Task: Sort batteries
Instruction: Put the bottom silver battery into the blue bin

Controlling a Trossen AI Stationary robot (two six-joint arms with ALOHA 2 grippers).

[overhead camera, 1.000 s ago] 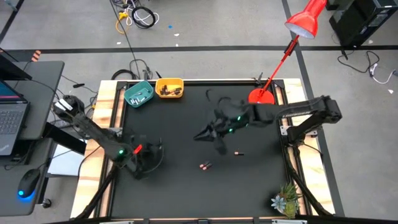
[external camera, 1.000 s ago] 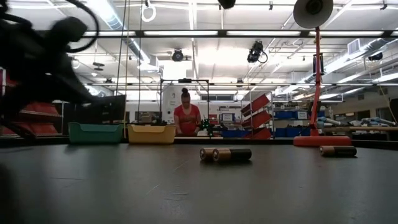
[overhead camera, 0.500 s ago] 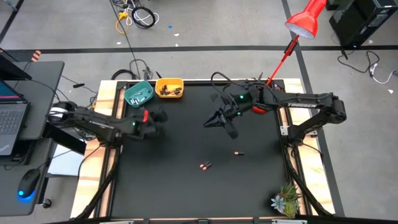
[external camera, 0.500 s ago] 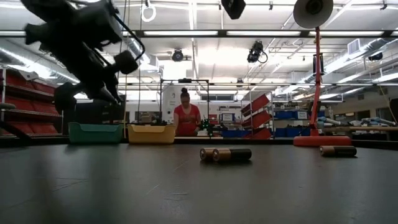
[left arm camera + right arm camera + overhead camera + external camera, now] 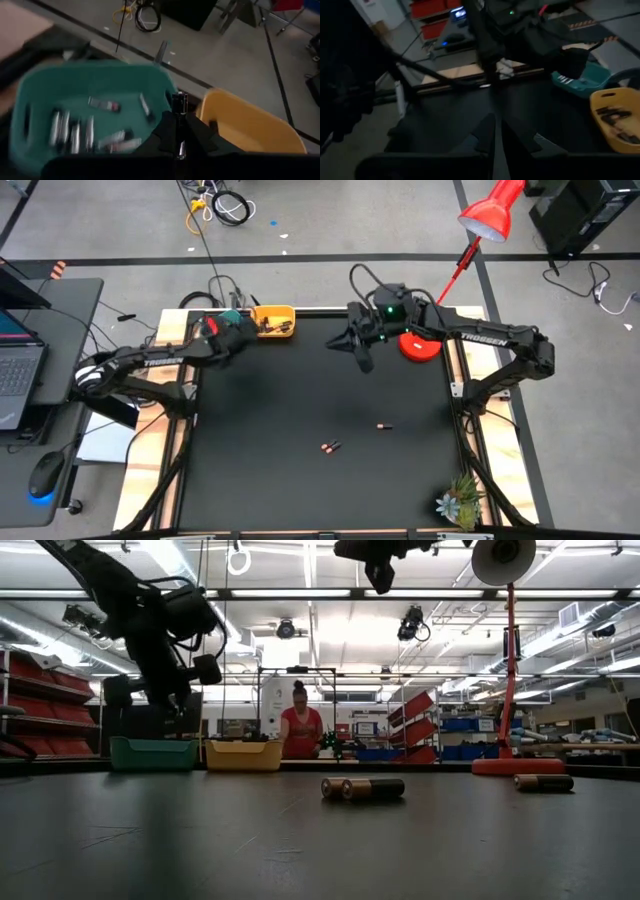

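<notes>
- Our left hand [image 5: 179,131] has swung from mid-desk [image 5: 300,400] to above the teal bowl [image 5: 45,90], clamped on a battery [image 5: 180,102].
- Right hand [image 5: 357,352] closed, empty, raised near the lamp base [image 5: 420,345].
- Two batteries [image 5: 331,447] lie on the desk.

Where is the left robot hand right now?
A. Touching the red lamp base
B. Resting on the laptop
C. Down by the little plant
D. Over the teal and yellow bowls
D. The high view shows the left gripper at the table's far edge where the teal bowl meets the yellow bowl, and its wrist view looks down on both, a battery pinched between its fingers.
</notes>
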